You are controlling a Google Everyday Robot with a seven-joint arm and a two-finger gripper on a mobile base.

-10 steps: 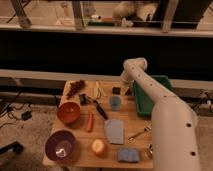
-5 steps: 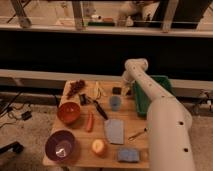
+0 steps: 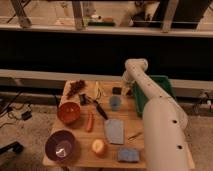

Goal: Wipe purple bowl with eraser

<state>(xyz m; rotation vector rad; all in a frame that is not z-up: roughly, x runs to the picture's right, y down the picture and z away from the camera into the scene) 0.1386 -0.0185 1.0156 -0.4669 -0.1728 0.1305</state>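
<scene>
Evidently, in the camera view, the eraser [image 3: 117, 90] is yet to be picked up: the jaws are best centred across its narrow width and lowered flat to the table [image 3: 83, 152] before being closed. A firm hold is needed for the carry to the purple bowl [image 3: 52, 141], which sits well apart from the gripper [image 3: 124, 86], past the blue cup [image 3: 115, 102] and the orange bowl [image 3: 69, 113]. The gripper is held low at the table's far side, spread wide with nothing pinched, and the eraser lies just beside it, apparently untouched.
</scene>
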